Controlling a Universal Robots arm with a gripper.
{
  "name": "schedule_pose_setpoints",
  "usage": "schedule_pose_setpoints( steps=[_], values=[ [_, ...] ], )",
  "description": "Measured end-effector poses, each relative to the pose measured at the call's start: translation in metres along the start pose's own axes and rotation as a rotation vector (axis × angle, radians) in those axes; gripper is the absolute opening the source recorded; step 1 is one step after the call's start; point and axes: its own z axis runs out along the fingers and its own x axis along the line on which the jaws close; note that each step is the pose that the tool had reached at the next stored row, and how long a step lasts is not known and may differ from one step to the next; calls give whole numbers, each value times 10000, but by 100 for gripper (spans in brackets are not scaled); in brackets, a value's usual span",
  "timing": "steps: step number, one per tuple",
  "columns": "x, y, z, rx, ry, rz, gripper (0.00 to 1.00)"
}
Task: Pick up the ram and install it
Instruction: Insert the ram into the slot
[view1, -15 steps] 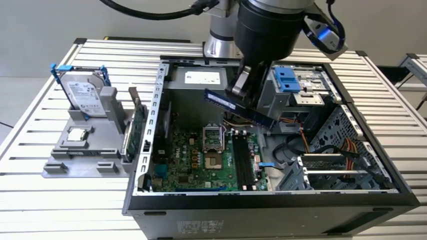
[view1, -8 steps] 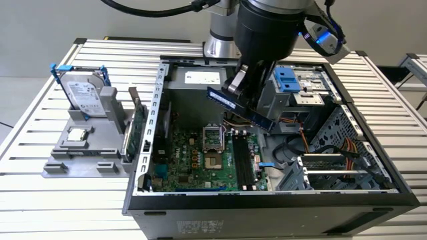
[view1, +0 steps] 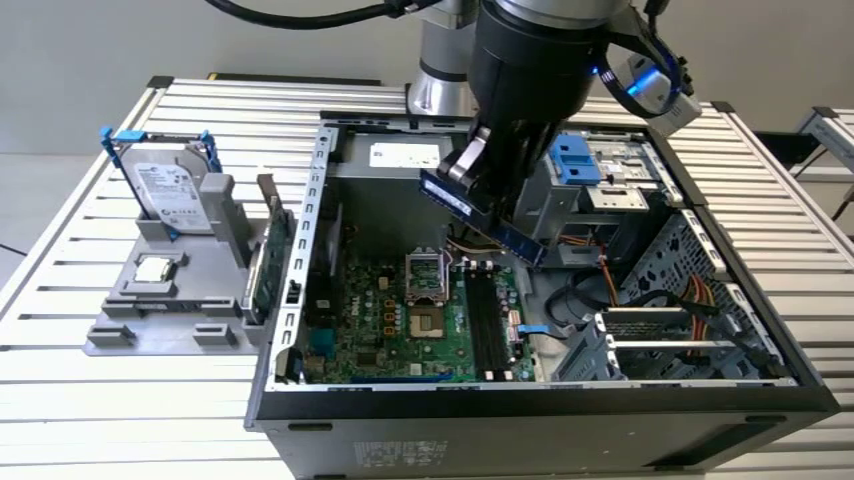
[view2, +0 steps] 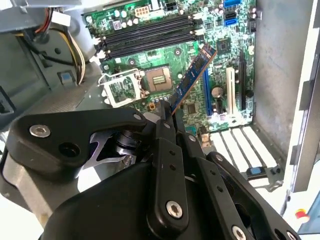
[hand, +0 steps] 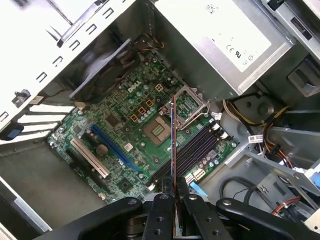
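My gripper (view1: 489, 192) is shut on the ram (view1: 481, 218), a long thin dark-blue stick held at a slant above the open computer case (view1: 315, 250). In the second wrist view the ram (view2: 192, 75) sticks out from the gripper (view2: 166, 116) over the green motherboard (view2: 200, 20). The first wrist view has the ram (hand: 173, 145) edge-on, rising from the gripper (hand: 173, 200). It hangs in the air above the black memory slots (view1: 483, 322) (view2: 150, 32) (hand: 192, 150), apart from them and beside the open processor socket (view1: 427, 322) (hand: 156, 131).
On the exterior view's left, a grey holder (view1: 114, 335) carries a hard drive (view1: 174, 190), a square processor chip (view1: 156, 268) and a green card (view1: 274, 262). Inside the case are the power supply (view1: 400, 155), coloured cables (view1: 667, 295) and a drive cage (view1: 667, 345).
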Motion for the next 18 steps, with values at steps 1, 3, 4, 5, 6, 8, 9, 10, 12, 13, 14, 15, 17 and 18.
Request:
schedule_pose_setpoints(
  steps=[1,3,4,5,6,8,9,10,12,13,14,15,17,18],
  values=[
    [0,0,0,0,-3,126,0],
    [0,0,1,0,-10,371,0],
    [0,0,2,-1,-14,502,0],
    [0,0,2,-1,-17,625,0],
    [0,0,2,-1,-20,746,0],
    [0,0,3,-1,-27,989,0],
    [0,0,4,-1,-30,1113,0],
    [0,0,4,-1,-34,1245,0],
    [0,0,5,-1,-40,1502,0],
    [0,0,6,-1,-44,1625,0],
    [0,0,6,-1,-47,1753,0],
    [0,0,7,-1,-51,1883,0],
    [0,0,8,-2,-58,2143,0],
    [0,0,8,-2,-62,2280,0]
  ],
)
